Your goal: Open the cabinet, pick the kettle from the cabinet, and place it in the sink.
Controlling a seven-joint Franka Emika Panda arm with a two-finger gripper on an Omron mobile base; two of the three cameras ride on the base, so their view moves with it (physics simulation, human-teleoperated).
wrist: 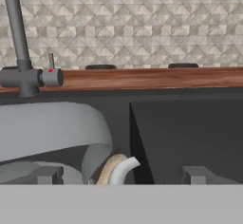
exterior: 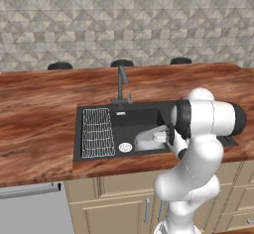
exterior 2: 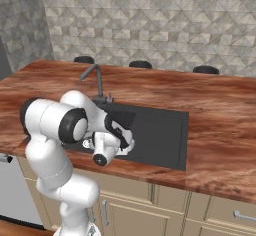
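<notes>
Reddish-brown wooden countertop spreads around the claw; a grey geometric-tiled wall rises beyond it, beige drawer fronts sit below.

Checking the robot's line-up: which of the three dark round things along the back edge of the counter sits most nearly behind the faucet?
The middle one: it sits just behind the faucet, while the others lie well off to either side.

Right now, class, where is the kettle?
In the left base view the kettle sits inside the sink, right of the wire rack and beside the drain, below the faucet.
</notes>
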